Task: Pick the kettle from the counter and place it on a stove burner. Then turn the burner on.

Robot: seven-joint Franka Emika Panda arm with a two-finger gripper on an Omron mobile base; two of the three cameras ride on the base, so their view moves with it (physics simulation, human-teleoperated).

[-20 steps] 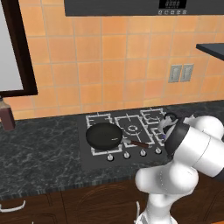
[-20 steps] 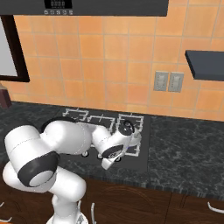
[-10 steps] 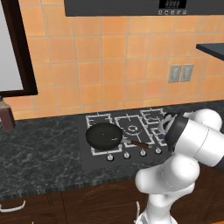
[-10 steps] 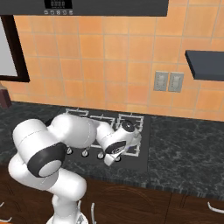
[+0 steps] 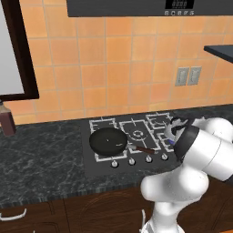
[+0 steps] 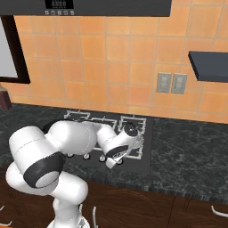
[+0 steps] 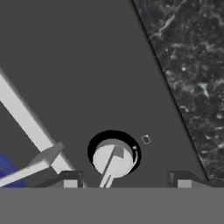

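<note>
Saw no readable writing on cooktop [image 5: 102, 166]. Gripper [image 7: 124, 181] hovered over knob [image 7: 113, 159], jaws apart, holding nothing. Kettle [image 5: 176, 128] sat on cooktop's right-front burner [image 6: 135, 124]; pan [image 5: 108, 140] at left.

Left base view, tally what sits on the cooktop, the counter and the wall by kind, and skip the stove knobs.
Frying pan: 1
Kettle: 1
Brown bottle: 1
Wall outlet plates: 2
Total: 5
</note>
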